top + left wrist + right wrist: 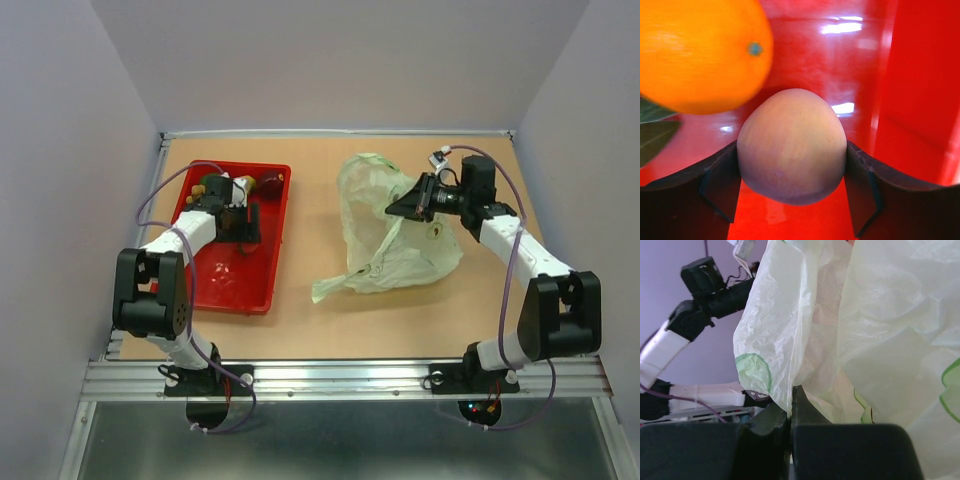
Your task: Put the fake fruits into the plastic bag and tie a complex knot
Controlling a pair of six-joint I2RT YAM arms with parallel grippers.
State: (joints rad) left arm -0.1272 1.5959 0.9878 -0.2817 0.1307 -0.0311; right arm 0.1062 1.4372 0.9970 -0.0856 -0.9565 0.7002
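1. While the knot is not yet begun, the step in hand looks like loading: the left hand (pixel 791 187) reaches into the middle of the red tray (pixel 235 290), which sits on the left of the desk (pixel 310 200).
2. Its two fingers (pixel 720 185) are closed part-way against both flanks of the peach (pixel 791 147), which fills the gap between them. Whether the peach is off the tray floor I cannot tell.
3. An orange (pixel 700 50) lies just beyond the peach and to its left, with a green leaf (pixel 655 135) beside it. The other fruits sit at the tray's far end, under and around the arm.
4. Right of the tray, well apart from it, the bag (pixel 400 255) lies crumpled on the desk, with its far part held up. No fruit shows inside it, though the folds hide much.
5. The right hand (pixel 790 410) is closed tight on a fold of the bag's film and holds that edge raised above the desk.
6. Next, I judge, the peach must be lifted clear of the orange and the tray wall, carried right, and let go over the bag's mouth. The right hand should keep that mouth up and facing left, as thin film sags shut easily.
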